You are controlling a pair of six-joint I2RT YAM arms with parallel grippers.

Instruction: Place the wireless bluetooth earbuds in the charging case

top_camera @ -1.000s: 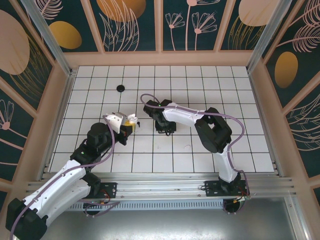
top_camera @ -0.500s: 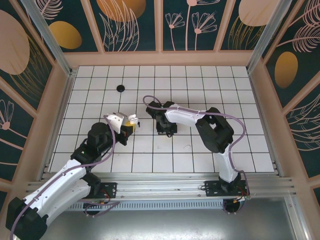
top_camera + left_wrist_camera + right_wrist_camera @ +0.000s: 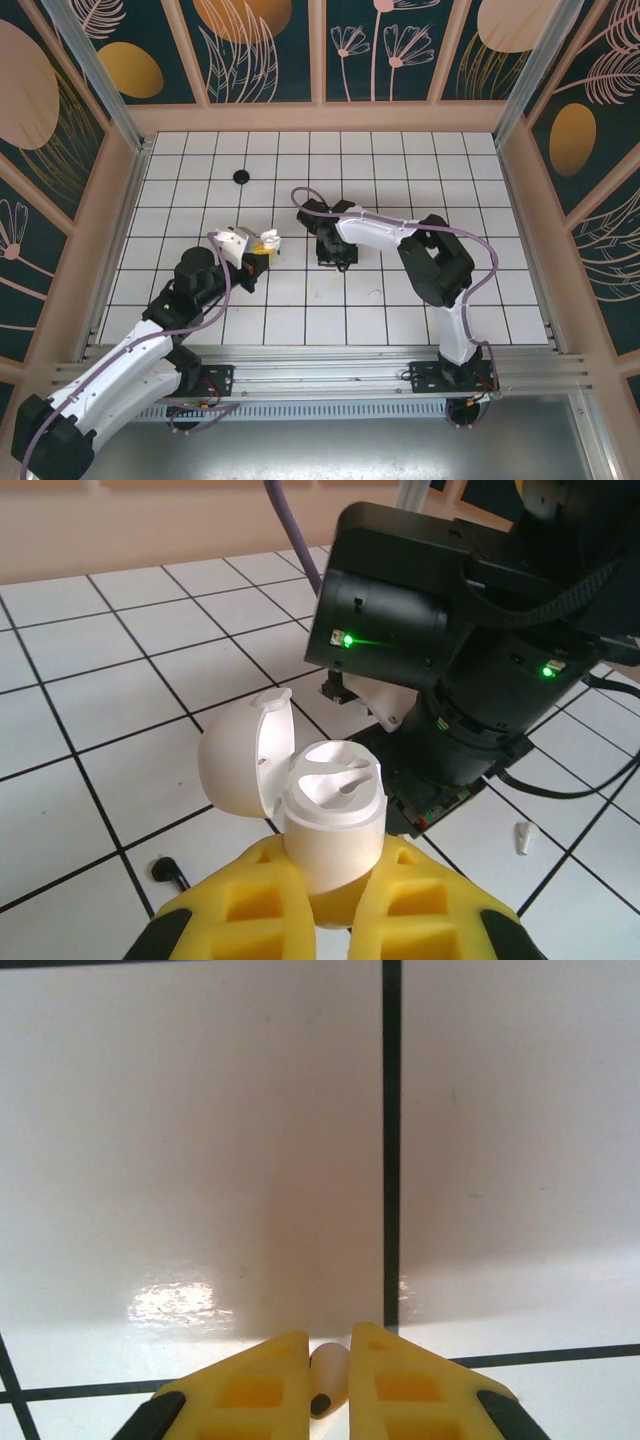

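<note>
The charging case [image 3: 333, 815] is white, its lid [image 3: 243, 757] hinged open to the left and both earbud wells empty. My left gripper [image 3: 335, 875] is shut on its lower body and holds it upright above the tiles; from above, the case [image 3: 267, 240] sits at that gripper [image 3: 260, 248]. My right gripper [image 3: 329, 1352] points down at the floor, shut on a small white stem-like piece [image 3: 328, 1372] with a dark tip. From above, the right gripper [image 3: 338, 258] is about one tile right of the case. A tiny black comma-shaped earbud [image 3: 166, 869] lies on the tile beside my left fingers.
The right arm's black wrist [image 3: 440, 640] looms close behind the case. A small white piece [image 3: 522, 837] lies on the tile to its right. A black round object [image 3: 241, 177] rests far back left. Wooden walls [image 3: 320, 117] fence the tiled floor.
The right arm's wrist and elbow have drifted slightly to the right, gripper still low at the floor. The left arm and the case have stayed in place.
</note>
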